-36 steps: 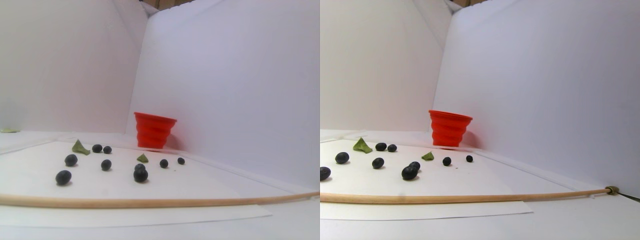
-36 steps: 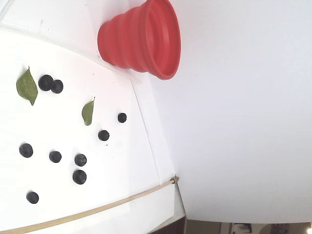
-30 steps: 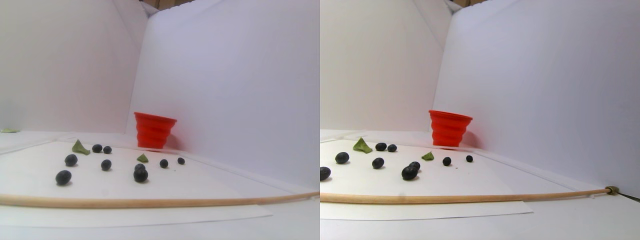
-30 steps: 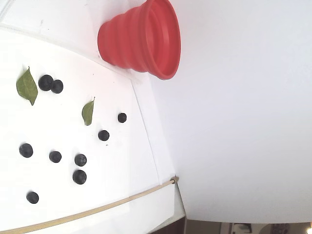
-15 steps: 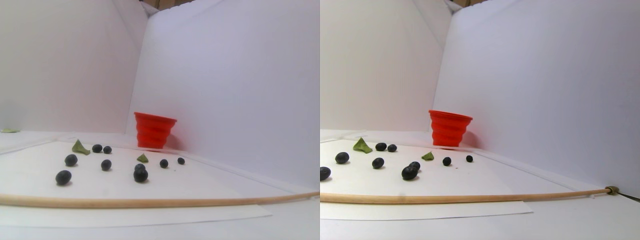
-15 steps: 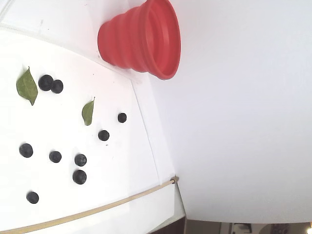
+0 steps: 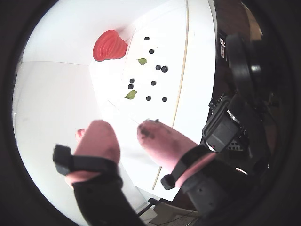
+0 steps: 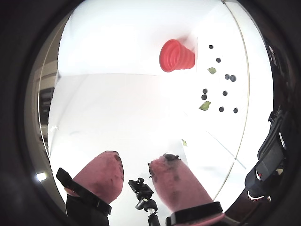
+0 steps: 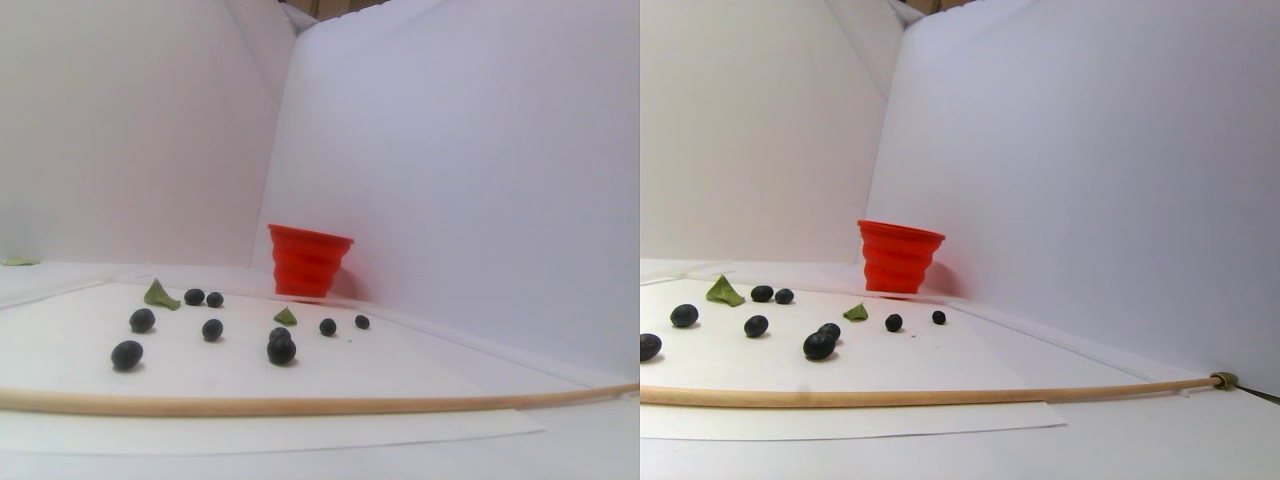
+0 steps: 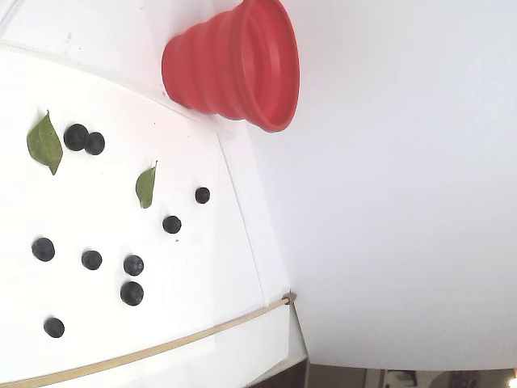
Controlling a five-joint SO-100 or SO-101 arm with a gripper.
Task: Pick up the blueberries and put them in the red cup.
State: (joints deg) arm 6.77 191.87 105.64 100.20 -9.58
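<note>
On the white counter (image 10: 97,186), the small round dark blueberries (image 10: 132,293) are scattered loose, well apart from the ribbed red silicone cup (image 10: 234,65). The jaws are held apart and empty. A berry may be rolled away or crushed by the pink-padded fingers (image 7: 162,141); depth is poorly judged here.

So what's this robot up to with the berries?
Nothing is being held yet. The gripper, with pink padded fingers, hangs open and empty above the white table, away from everything. The blueberries lie scattered on a white sheet with two green leaves, and the red cup stands upright beside them. No berries show in it from here.
</note>
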